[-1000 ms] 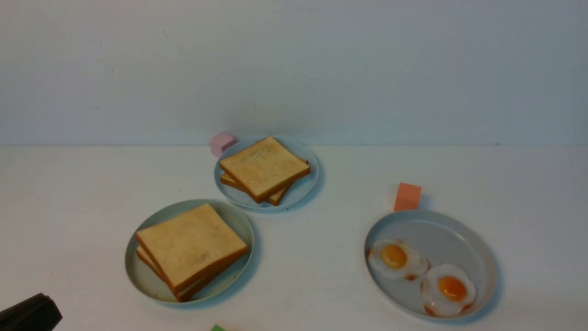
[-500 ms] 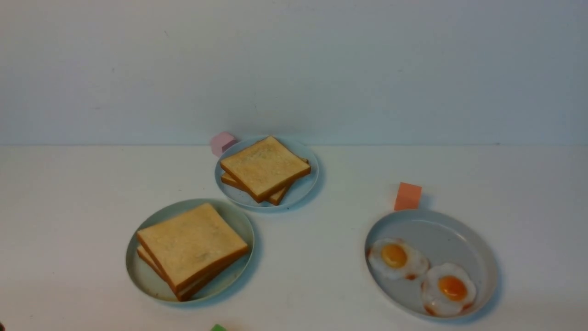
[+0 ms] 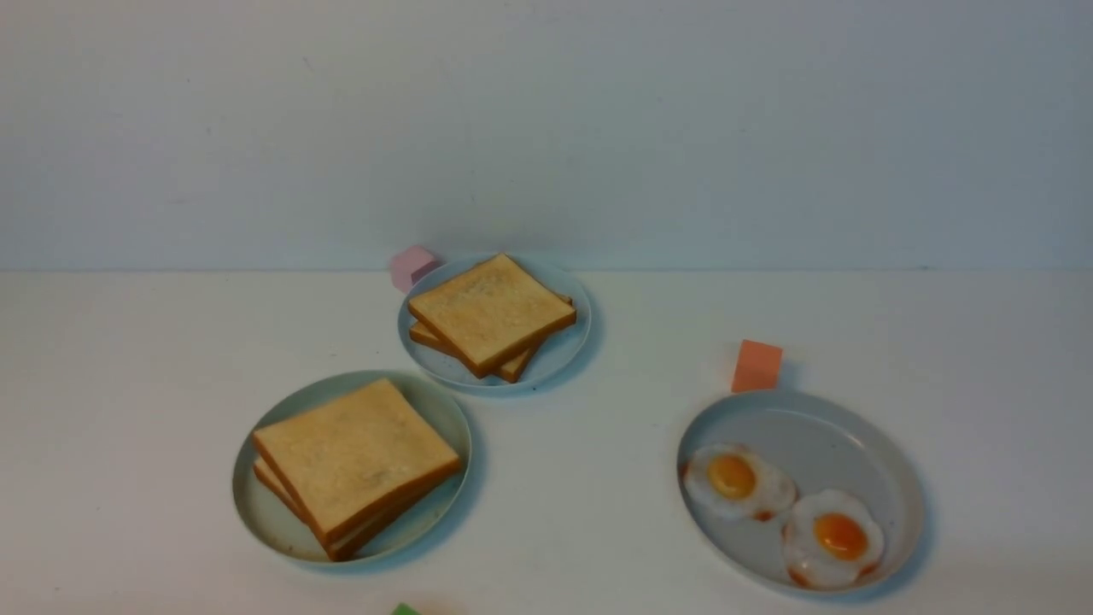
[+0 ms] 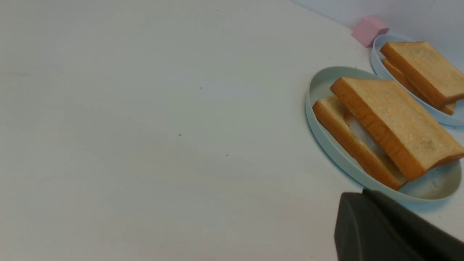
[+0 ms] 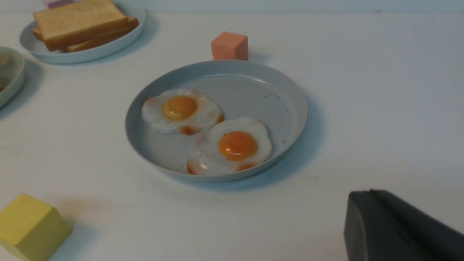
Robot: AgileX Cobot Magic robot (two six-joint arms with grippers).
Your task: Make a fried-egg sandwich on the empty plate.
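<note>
The fried-egg sandwich lies on the pale mint-green plate, the task's empty plate, at the front left. In the left wrist view its top toast sits skewed over the lower slice, and white egg shows between them. My left gripper is shut and holds nothing; it is well back from that plate's rim. My right gripper is shut too and holds nothing, a little way from the grey plate. Neither gripper shows in the front view.
A small blue plate with a pile of plain toast stands behind the sandwich. The grey plate at the right holds two fried eggs. Pink, orange, green and yellow blocks lie around.
My left gripper's dark tip, at the front view's lower left corner a second ago, has drawn back out of that view. The food and plates have not moved.
</note>
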